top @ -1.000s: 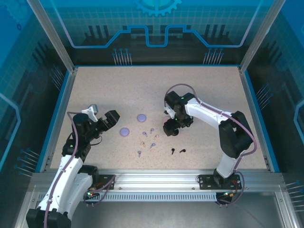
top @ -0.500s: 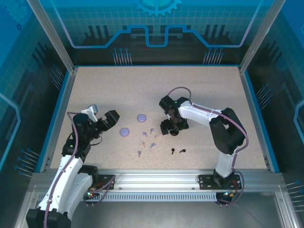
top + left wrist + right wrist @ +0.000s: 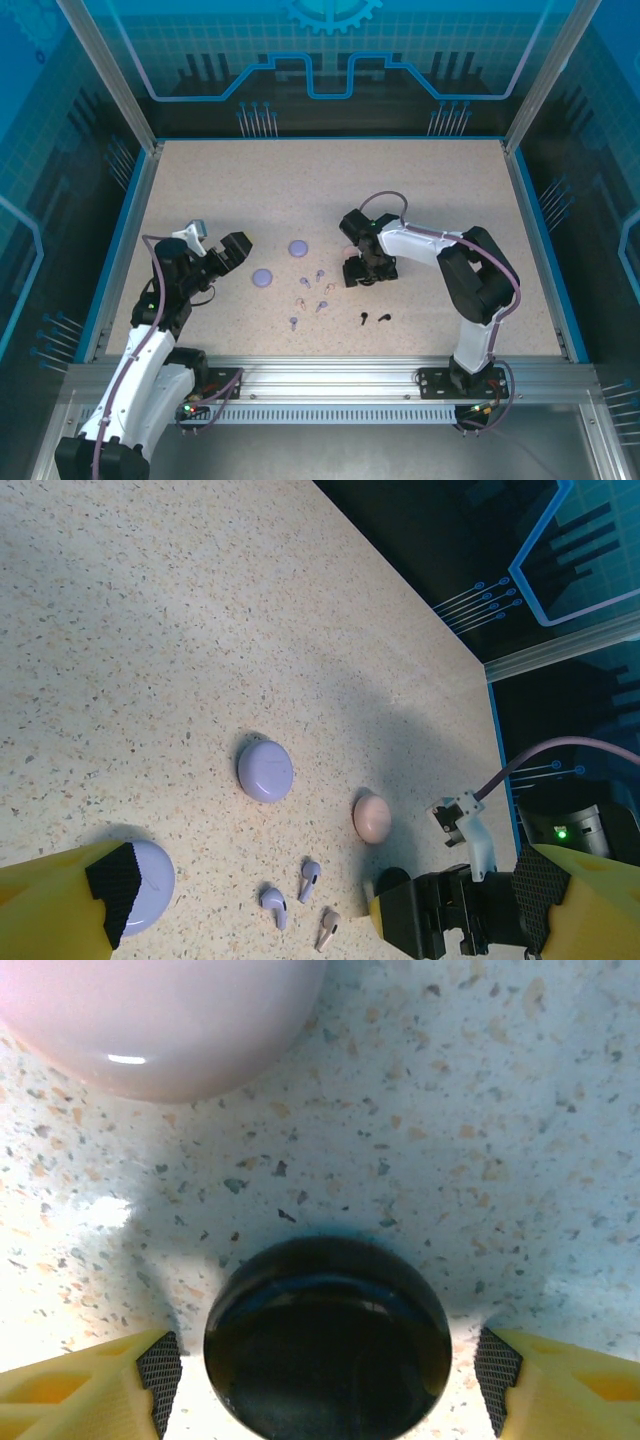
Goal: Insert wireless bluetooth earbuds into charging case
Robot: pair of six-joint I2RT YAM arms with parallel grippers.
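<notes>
Yellow-padded right hand point(image 3: 322, 1375) stands spread astride a round black case point(image 3: 325, 1332), pads clear of it; a pink case point(image 3: 160, 1020) sits at its 11 o'clock. On the speckled surface point(image 3: 420, 190), lavender earbuds point(image 3: 321, 306) lie at the hand's 8 o'clock, black earbuds point(image 3: 365, 319) at 6. Left hand point(image 3: 216, 243), spread wide and empty, hovers at 9 o'clock.

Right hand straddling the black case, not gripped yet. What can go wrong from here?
1. The black case is round and glossy, and the right hand has its pads standing off both sides; on shutting, it may squirt out.
2. The pink case lies close beyond it; a skid could knock it.
3. Loose lavender earbuds lie just beside that hand; a sweep might scatter them.
</notes>
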